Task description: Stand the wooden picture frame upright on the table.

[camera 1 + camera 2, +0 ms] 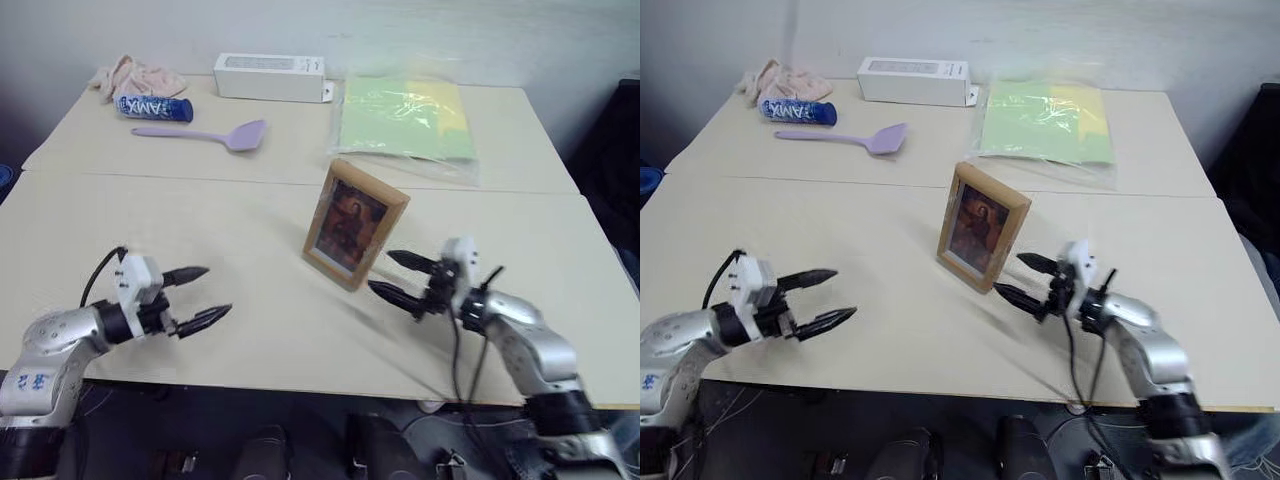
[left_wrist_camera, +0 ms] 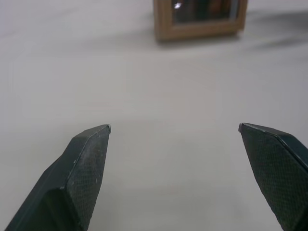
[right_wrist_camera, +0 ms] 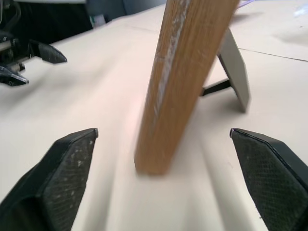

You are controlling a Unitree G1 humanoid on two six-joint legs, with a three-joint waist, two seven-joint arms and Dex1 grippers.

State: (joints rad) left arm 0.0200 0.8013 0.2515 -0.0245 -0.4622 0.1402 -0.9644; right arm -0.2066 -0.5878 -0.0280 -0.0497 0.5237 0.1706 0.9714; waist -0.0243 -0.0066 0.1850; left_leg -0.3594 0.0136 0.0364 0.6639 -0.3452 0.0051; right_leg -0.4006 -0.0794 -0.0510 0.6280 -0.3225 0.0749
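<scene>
We see the wooden picture frame (image 1: 355, 224) standing on the table (image 1: 250, 330) just ahead of the right gripper (image 1: 404, 277), propped on its fold-out stand (image 3: 234, 72), long axis near vertical w/ a slight backward lean. R jaws spread wide, holding nothing; frame's near edge sits between and just beyond the tips, not touching. Left gripper (image 1: 197, 296) also wide open, empty, well apart from frame, which lies ahead and to its right. R arm clearly nearer.

We judge task looks done; next move likely just backing R straight off w/o clipping the edge.

R wrist view shows stand deployed behind backboard; head views hide it. L wrist view shows frame's bottom rail on tabletop.
</scene>
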